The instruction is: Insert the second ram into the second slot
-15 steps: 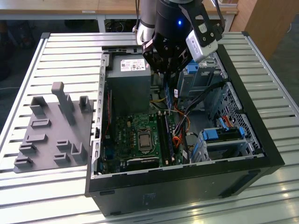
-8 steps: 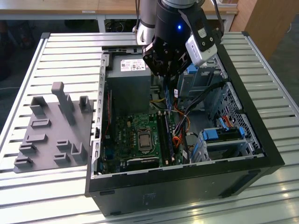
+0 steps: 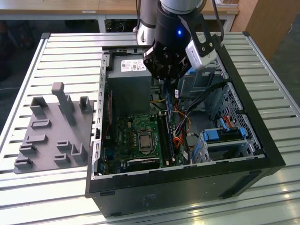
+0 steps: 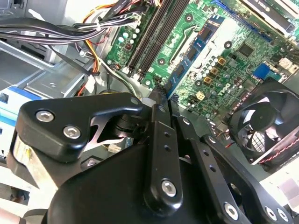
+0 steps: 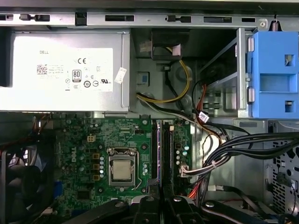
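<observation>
The gripper (image 3: 168, 80) hung inside the open computer case (image 3: 187, 187) on the slatted bench (image 3: 61, 51). Its fingers (image 4: 156, 140) were closed tight on the second ram (image 4: 191, 53), the thin blue stick pinched between the fingertips and reaching out from them over the green motherboard (image 4: 243, 65). In the exterior view the stick hung just beneath the fingers, above the long dark memory slots (image 5: 167, 149) beside the processor socket (image 5: 122, 170). Whether it touched a slot could not be told.
</observation>
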